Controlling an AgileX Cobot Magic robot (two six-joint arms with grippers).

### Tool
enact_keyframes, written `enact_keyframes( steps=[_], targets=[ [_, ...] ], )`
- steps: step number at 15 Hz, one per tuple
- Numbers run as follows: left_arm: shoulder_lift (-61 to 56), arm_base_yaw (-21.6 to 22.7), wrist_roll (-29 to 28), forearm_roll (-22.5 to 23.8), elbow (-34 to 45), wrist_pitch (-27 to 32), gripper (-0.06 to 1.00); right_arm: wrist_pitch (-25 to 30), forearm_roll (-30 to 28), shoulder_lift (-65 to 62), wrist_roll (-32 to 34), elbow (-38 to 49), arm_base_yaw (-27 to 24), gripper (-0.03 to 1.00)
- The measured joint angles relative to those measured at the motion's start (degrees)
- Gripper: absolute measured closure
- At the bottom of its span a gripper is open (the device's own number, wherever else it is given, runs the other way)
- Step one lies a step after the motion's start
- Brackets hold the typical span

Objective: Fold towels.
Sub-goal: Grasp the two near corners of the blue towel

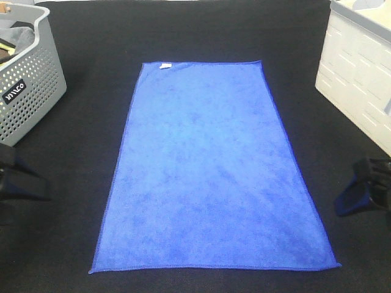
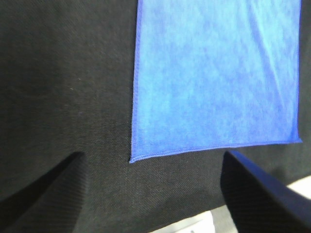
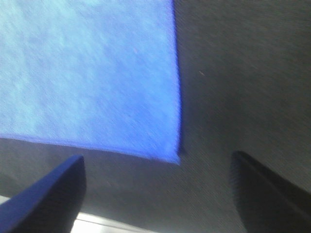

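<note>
A royal-blue towel [image 1: 211,171] lies flat and unfolded on the black table, long side running away from me, with a small white tag [image 1: 165,65] on its far short edge. My left gripper [image 1: 15,180] is open and empty at the left edge of the table, left of the towel's near-left corner [image 2: 132,159]. My right gripper [image 1: 360,192] is open and empty to the right of the towel's near-right corner [image 3: 176,158]. The towel also shows in the left wrist view [image 2: 218,73] and the right wrist view [image 3: 87,73].
A perforated grey basket [image 1: 30,79] holding grey and dark cloth stands at the back left. A white crate [image 1: 357,73] stands at the back right. The black table surface [image 1: 85,36] surrounds the towel.
</note>
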Motion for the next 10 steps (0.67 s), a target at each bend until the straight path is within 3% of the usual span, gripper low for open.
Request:
enact_keyframes(
  steps=[5, 8, 10],
  targets=[
    [16.79, 0.00, 18.62, -16.79, -0.06, -1.72, 0.22, -7.33, 12.61, 11.00, -9.68, -0.06, 0.00, 0.21],
    [26.24, 0.00, 30.83, -28.30, 0.00, -1.89, 0.22, -9.45, 15.24, 17.07, -13.81, -0.11, 0.00, 0.21],
    [30.25, 0.00, 36.38, -32.60, 0.06, -1.38, 0.22, -9.45, 16.16, 20.45, -15.64, -0.11, 0.00, 0.22]
  ],
)
